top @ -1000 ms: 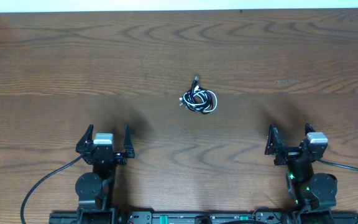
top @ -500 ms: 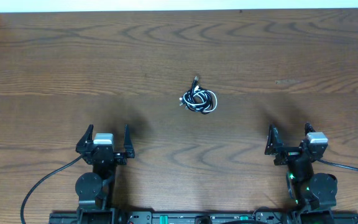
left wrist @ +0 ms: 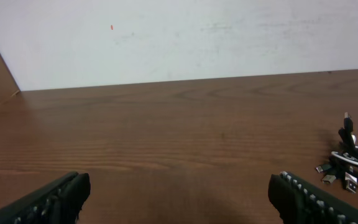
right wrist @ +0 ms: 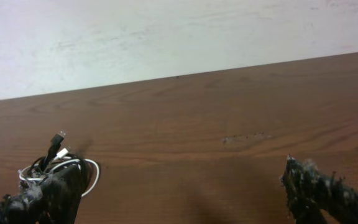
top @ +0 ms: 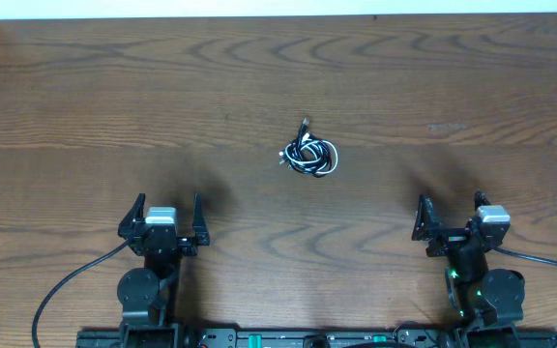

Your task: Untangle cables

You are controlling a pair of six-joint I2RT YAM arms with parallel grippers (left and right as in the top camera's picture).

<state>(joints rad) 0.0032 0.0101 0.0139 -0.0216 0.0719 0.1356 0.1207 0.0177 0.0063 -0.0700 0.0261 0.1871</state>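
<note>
Left gripper [top: 169, 203] and right gripper [top: 450, 202] are raised at the near edge of the table [top: 85, 97], jaws spread wide, holding nothing. The cables [top: 309, 155], a small black-and-white knot, lie mid-table between them, well apart from both. Likely risks: grabbing the whole bundle could tighten the knot, and a thin cord could slip free or skid on the wood.

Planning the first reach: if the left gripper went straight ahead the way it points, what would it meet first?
Probably nothing: the open left gripper faces only bare table as far as the far edge. The cables lie off to its right, outside that line.
</note>
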